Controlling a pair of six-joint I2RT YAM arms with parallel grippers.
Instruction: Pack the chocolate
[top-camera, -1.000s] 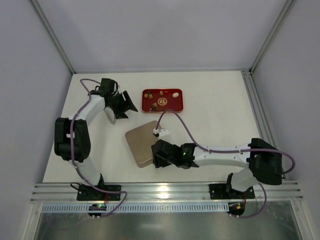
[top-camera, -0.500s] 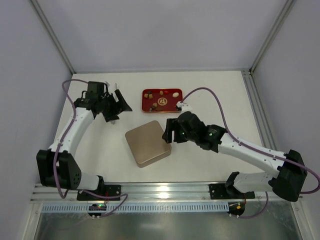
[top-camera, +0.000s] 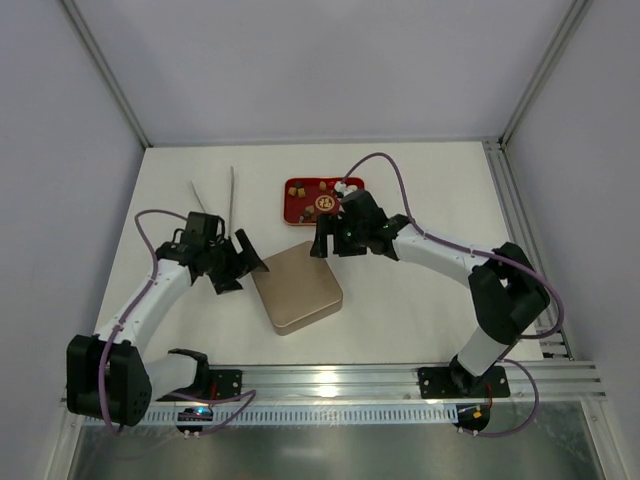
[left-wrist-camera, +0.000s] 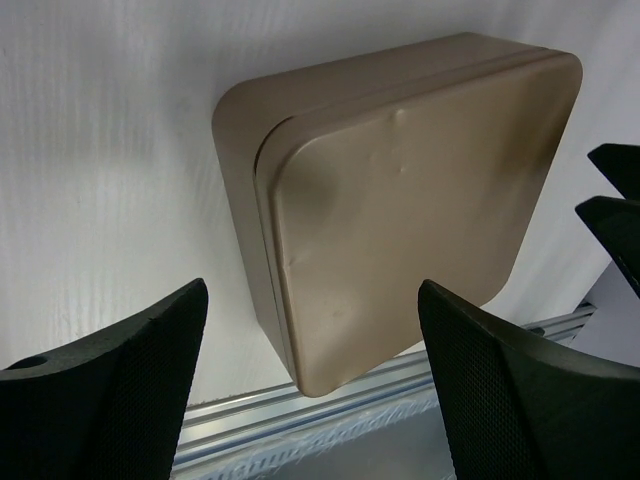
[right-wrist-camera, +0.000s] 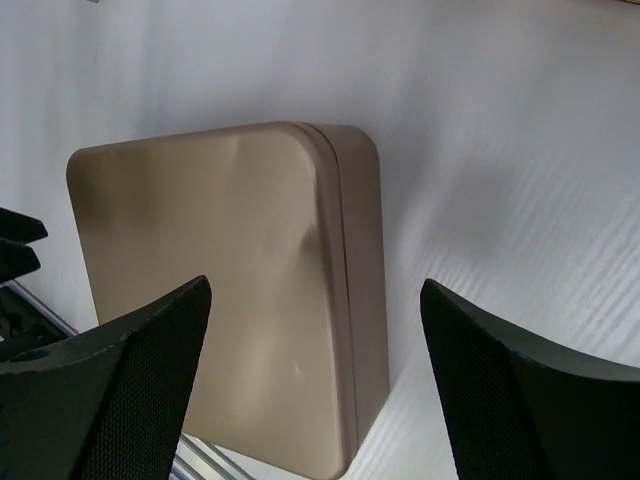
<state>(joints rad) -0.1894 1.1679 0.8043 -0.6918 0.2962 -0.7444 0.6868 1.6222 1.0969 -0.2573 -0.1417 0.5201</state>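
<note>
**Now both arms are closing on the tin**

Since a second ago, the left gripper (top-camera: 243, 262) is swinging down from the far left to the tin's (top-camera: 296, 286) left edge, and the right gripper (top-camera: 322, 240) is crossing from the near side to its far corner. Both are hanging spread, holding nothing. That suggests lid work, though the lid (left-wrist-camera: 400, 210) is sitting shut. Chocolates are lying in the red tray (top-camera: 298, 211), just beyond the tin. Tongs (top-camera: 230, 190) are resting far left. Bare table (top-camera: 430, 290) is leaving room to the right.
</note>
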